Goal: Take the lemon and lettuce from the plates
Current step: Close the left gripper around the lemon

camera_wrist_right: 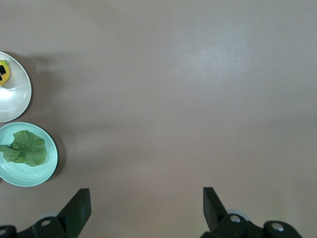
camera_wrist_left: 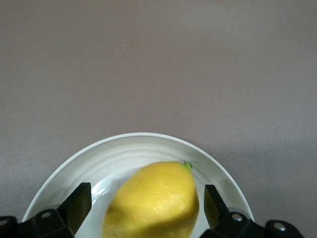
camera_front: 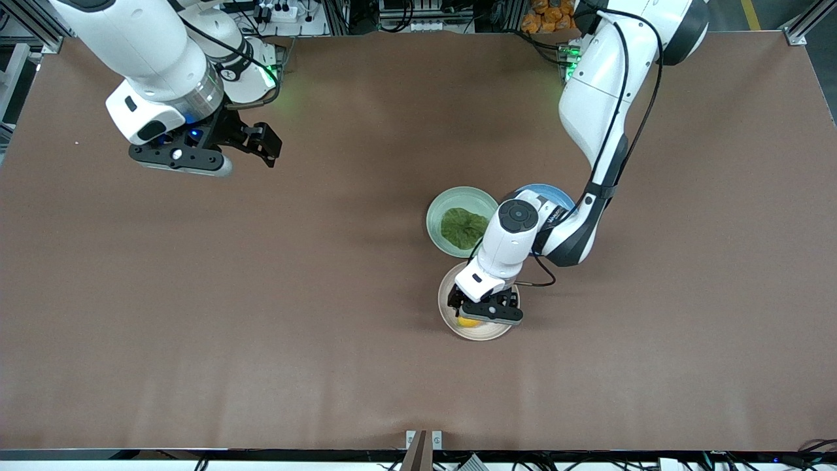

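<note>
The yellow lemon [camera_front: 468, 321] [camera_wrist_left: 153, 201] lies on the beige plate [camera_front: 487, 332] [camera_wrist_left: 133, 148]. My left gripper [camera_front: 477, 313] [camera_wrist_left: 147, 197] is low over that plate, open, with one finger on each side of the lemon and a gap showing at both sides. The dark green lettuce [camera_front: 463, 227] [camera_wrist_right: 26, 148] lies flat on the mint green plate [camera_front: 439, 209] [camera_wrist_right: 29, 176], which stands just farther from the front camera than the beige plate. My right gripper [camera_front: 265, 142] [camera_wrist_right: 147, 203] hangs open and empty over bare table toward the right arm's end.
A blue plate [camera_front: 549, 193] stands beside the mint green plate, mostly covered by the left arm's forearm. The three plates sit close together. Brown table cloth [camera_front: 196, 294] spreads wide around them.
</note>
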Robot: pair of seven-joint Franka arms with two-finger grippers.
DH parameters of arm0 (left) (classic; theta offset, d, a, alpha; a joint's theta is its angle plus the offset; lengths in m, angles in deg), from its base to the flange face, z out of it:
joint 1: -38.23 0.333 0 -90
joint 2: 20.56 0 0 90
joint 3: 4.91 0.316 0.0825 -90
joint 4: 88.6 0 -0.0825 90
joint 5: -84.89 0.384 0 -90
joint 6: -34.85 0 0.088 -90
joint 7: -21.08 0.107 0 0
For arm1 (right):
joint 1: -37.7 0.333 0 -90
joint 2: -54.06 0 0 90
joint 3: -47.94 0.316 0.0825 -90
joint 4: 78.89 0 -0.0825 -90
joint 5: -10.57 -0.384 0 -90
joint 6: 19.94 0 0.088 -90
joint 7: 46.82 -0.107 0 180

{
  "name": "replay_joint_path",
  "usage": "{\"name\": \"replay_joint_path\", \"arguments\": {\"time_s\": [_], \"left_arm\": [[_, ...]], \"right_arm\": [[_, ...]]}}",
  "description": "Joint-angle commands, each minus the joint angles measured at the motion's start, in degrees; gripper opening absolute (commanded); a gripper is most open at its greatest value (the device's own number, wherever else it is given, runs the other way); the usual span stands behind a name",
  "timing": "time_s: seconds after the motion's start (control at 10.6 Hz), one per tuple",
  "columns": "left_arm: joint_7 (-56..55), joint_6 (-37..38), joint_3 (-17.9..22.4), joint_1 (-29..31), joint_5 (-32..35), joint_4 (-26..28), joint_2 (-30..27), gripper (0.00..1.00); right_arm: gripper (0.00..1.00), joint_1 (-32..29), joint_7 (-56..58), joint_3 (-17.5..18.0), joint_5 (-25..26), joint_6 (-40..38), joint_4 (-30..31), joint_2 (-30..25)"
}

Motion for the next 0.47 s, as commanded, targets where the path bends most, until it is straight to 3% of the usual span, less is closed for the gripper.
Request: {"name": "replay_joint_path", "arguments": {"time_s": [0.0, 0.09, 0.19, 0.28, 0.38], "left_arm": [[-0.69, -1.04, 0.69, -0.55, 1.35, -0.26, 0.72, 1.0], [-1.91, -1.04, 0.6, -0.55, 0.83, -0.26, 0.81, 0.71], [-6.54, -1.04, 0.6, -0.64, 0.38, -0.35, 0.82, 0.14], [-8.76, -1.04, 0.6, -1.07, 0.55, -0.35, 0.82, 0.0], [-8.87, -1.04, 0.6, -1.08, 0.47, -0.35, 0.73, 0.0]], "right_arm": [[1.0, 0.57, -1.19, -0.13, 1.11, -0.62, -1.35, 0.7], [1.0, 0.57, -1.19, -0.13, 1.46, -0.62, -1.35, 0.7], [1.0, 0.57, -1.19, -0.13, 1.47, -0.62, -1.35, 0.7], [1.0, 0.57, -1.19, -0.13, 1.47, -0.62, -1.35, 0.7], [1.0, 0.57, -1.19, -0.13, 1.47, -0.62, -1.35, 0.7]]}}
